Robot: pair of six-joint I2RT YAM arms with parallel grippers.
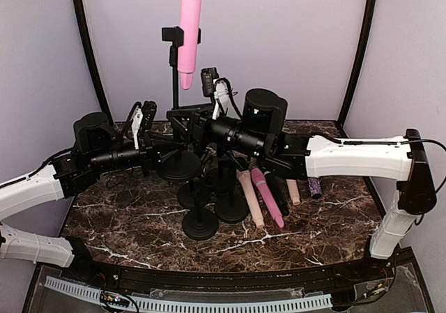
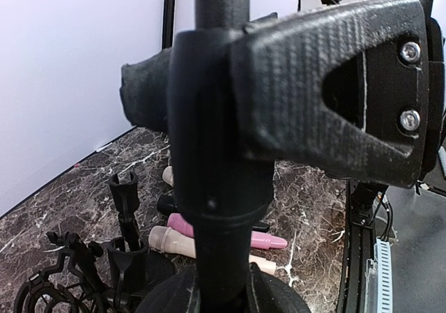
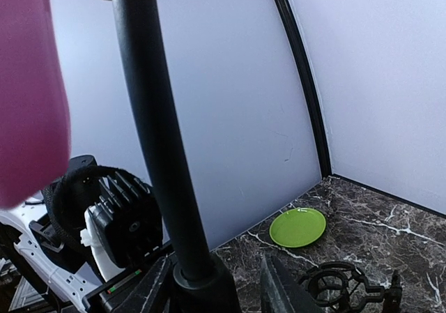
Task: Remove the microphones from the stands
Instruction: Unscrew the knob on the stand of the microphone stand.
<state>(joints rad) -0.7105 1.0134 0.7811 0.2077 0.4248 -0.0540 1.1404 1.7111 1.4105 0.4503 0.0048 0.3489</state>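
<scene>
The pink microphone [image 1: 189, 27] stands upright in the clip at the top of a black stand [image 1: 174, 83]; its round base [image 1: 180, 165] is held up off the marble table. In the right wrist view the microphone is a pink blur [image 3: 28, 83] at the upper left. My left gripper [image 1: 165, 148] is shut low on the stand's pole [image 2: 219, 208], just above the base. My right gripper [image 1: 188, 125] straddles the pole [image 3: 157, 132] a little higher. One of its fingers lies against the pole's collar; the other finger [image 3: 279, 288] stands a small gap away.
Other black stands [image 1: 201, 222] [image 1: 230, 205] crowd the table in front of the held one. Several microphones [image 1: 263, 196] lie to their right. A green plate [image 3: 297, 227] lies by the back wall, near a black shock mount [image 3: 341, 285].
</scene>
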